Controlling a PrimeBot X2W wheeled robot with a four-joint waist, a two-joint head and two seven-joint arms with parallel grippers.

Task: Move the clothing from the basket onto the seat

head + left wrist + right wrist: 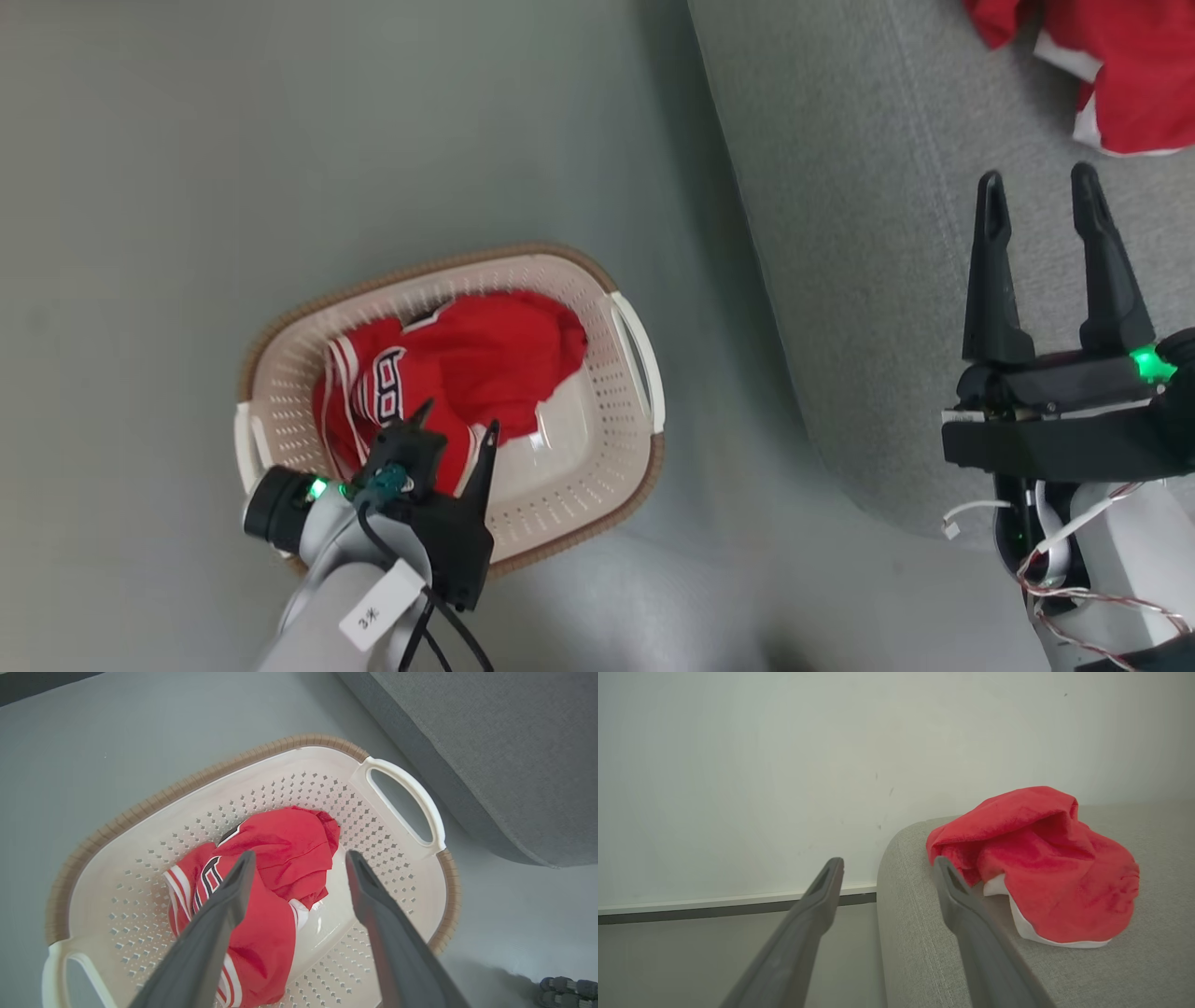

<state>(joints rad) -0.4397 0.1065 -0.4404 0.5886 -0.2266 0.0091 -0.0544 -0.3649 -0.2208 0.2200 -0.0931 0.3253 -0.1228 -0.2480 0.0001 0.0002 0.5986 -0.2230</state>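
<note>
While left gripper (458,414) and right gripper (1036,175) gape empty, a shallow pinch at lower left could drop the clothing (495,355).

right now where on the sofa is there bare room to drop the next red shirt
Bare seat lies between its floor-side edge and the open right gripper, short of the red garment on it. Crowded: that corner, and the basket, where clothing sits under the left gripper.

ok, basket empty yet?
Not empty. A crumpled red garment lies in the basket, beneath the open left gripper; a second garment is already on the seat.
</note>
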